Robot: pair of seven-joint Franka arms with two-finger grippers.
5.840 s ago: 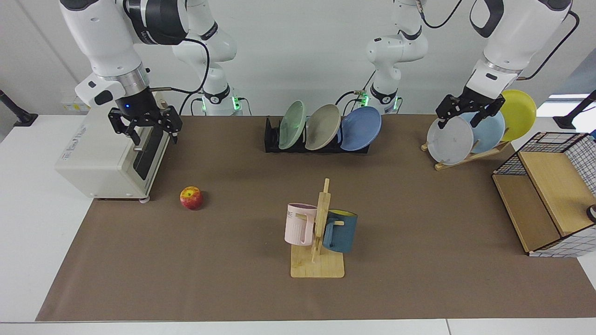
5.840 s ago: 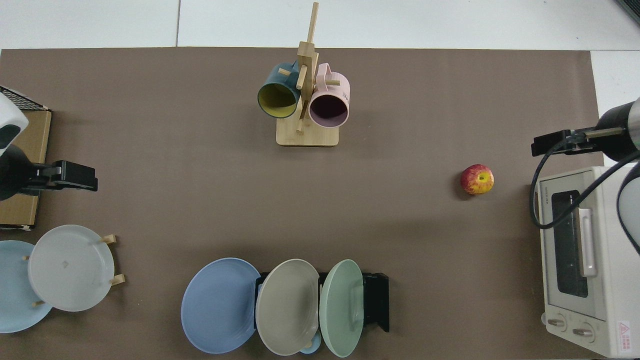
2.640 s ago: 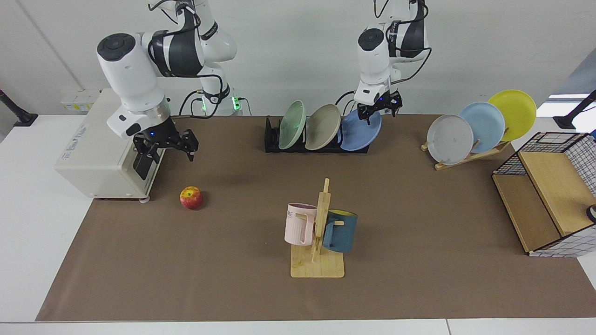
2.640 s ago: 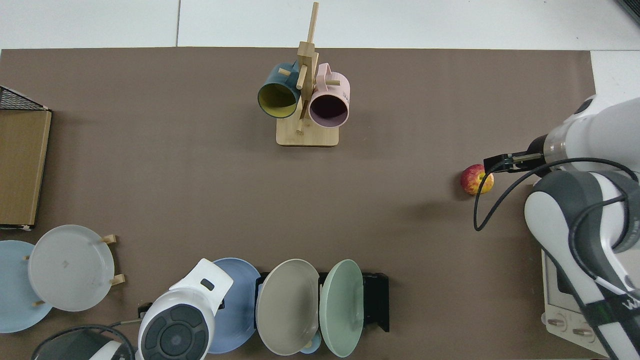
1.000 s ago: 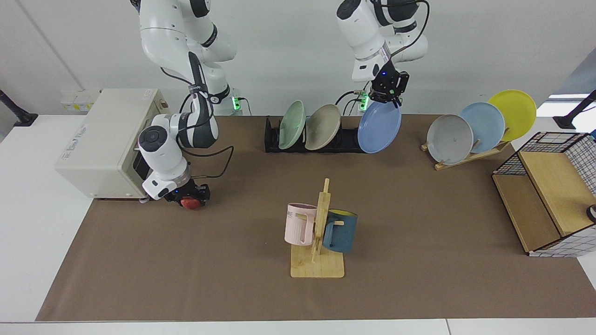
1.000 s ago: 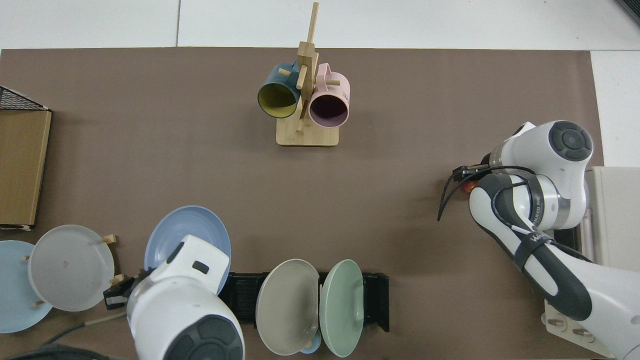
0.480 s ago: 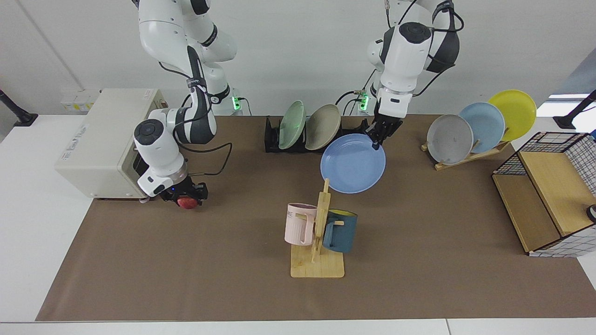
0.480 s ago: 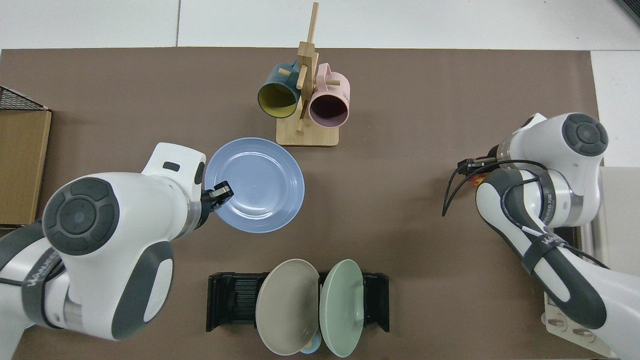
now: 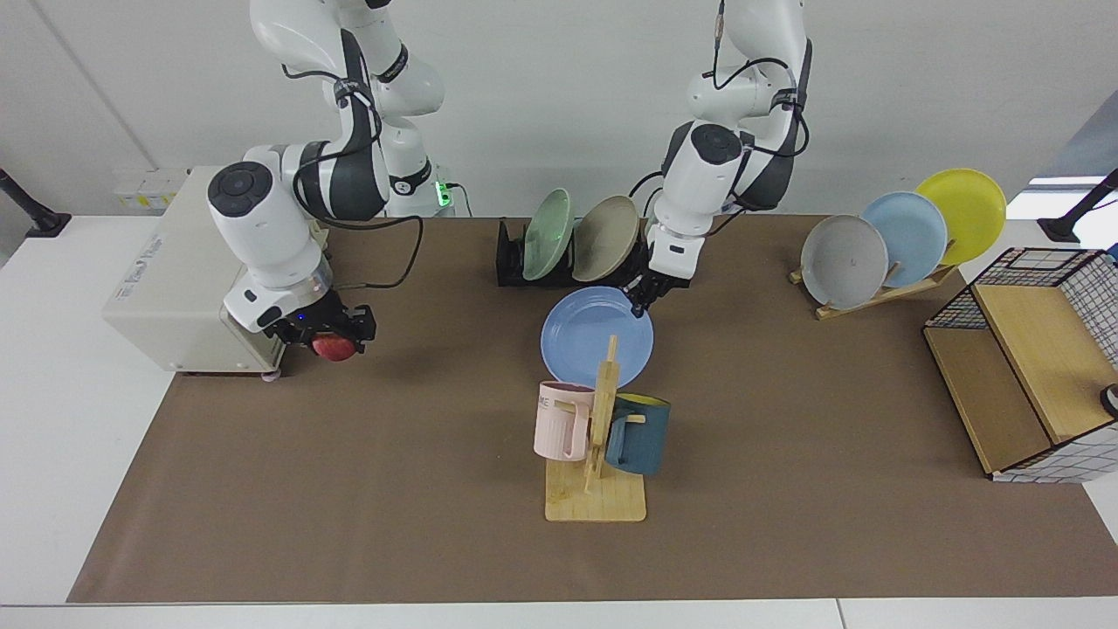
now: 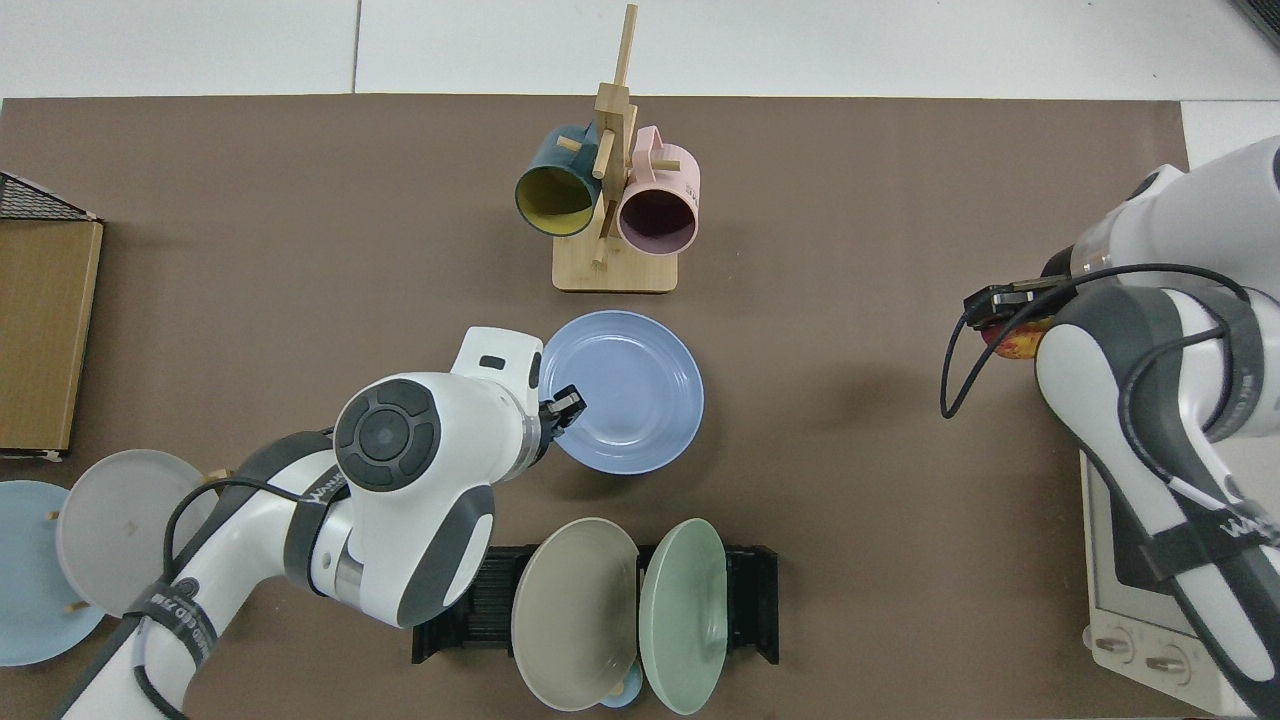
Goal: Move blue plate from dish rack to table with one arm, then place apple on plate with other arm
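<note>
Right hand (image 9: 330, 336) grips the apple (image 9: 331, 347) clear of the bench (image 9: 349, 489), far out from the mug tree (image 9: 601, 437). Left hand (image 9: 640, 301) pinches the blue plate (image 9: 590, 341) rim, plate between mug tree and dish rack (image 9: 511, 258).
</note>
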